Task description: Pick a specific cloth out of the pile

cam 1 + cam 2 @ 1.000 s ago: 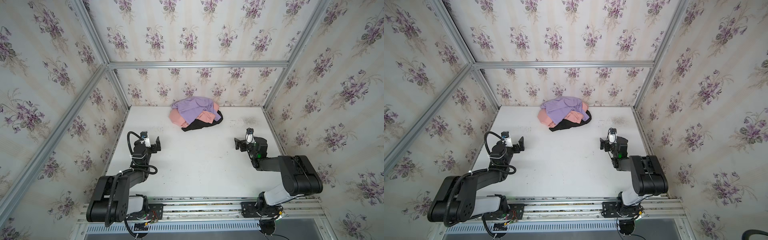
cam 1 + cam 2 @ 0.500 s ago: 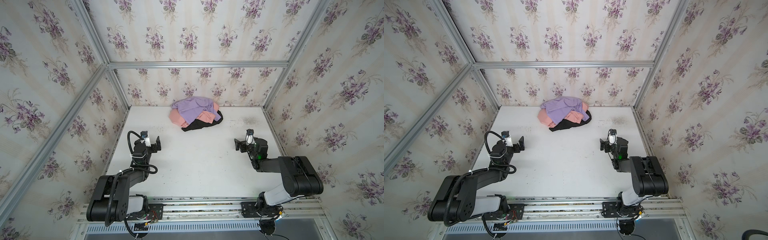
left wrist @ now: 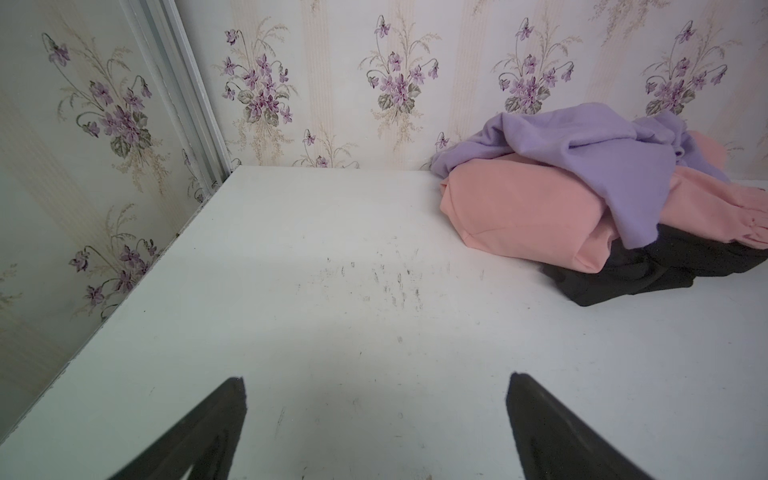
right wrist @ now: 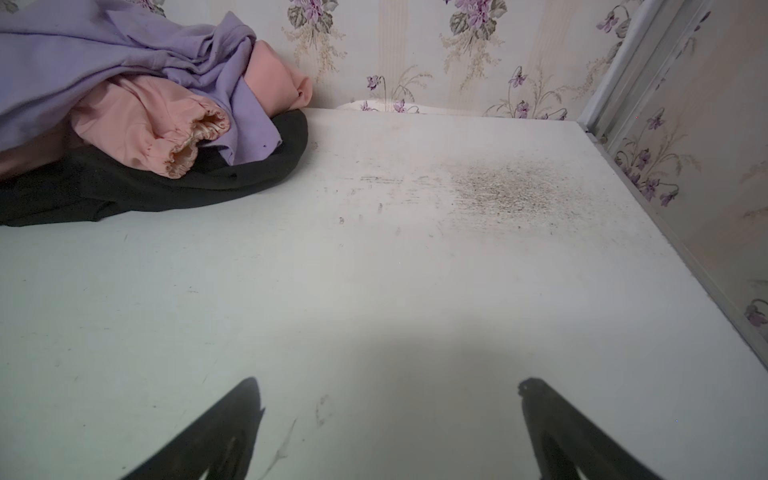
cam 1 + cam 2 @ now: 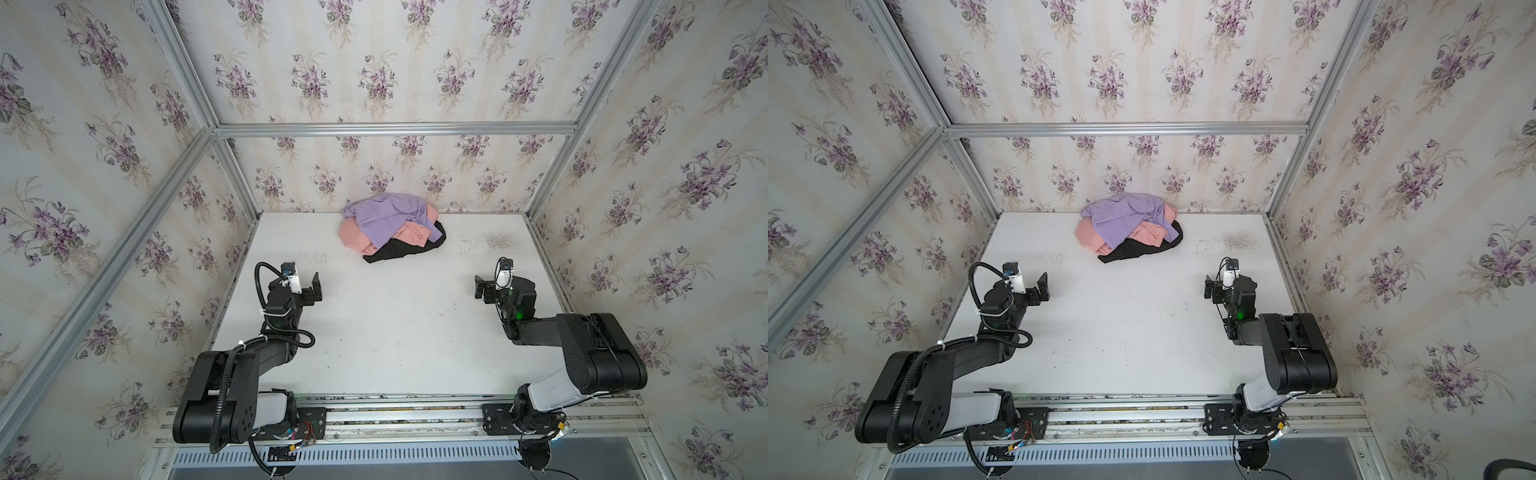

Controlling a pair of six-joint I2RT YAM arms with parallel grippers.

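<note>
The pile of three soft garments (image 5: 388,228) is sitting at the far edge of the white surface (image 5: 395,332), approx. midway along it & touching the flowered back wall (image 5: 374,174). The plain black soft fabric cloth (image 5: 395,251) is lying at the bottom, flat on the surface. Its rim is showing along the pile's near side & curling round the side facing the right edge; the rest is being covered. The salmon-pink garment (image 5: 351,237) is resting on it, bulging toward the left edge, w/ a gathered cuff (image 4: 195,137) lying over the black fabric. The lilac-purple garment (image 5: 386,214) is draping over the top, one flap hanging down to touch the black cloth.

The left hand (image 5: 316,287) is hovering near the left edge, approx. halfway btw. near & far edges, well apart from the pile. Its fingers (image 3: 212,424) are standing wide apart, w/ only bare surface showing btw. them. The right hand (image 5: 478,287) is hovering near the right edge at a similar depth, its fingers (image 4: 552,424) likewise spread wide & gripping nothing. Both are pointing toward the far edge.

A grey speckled scuff patch (image 4: 507,187) is showing near the far right corner, apart from the pile.
</note>
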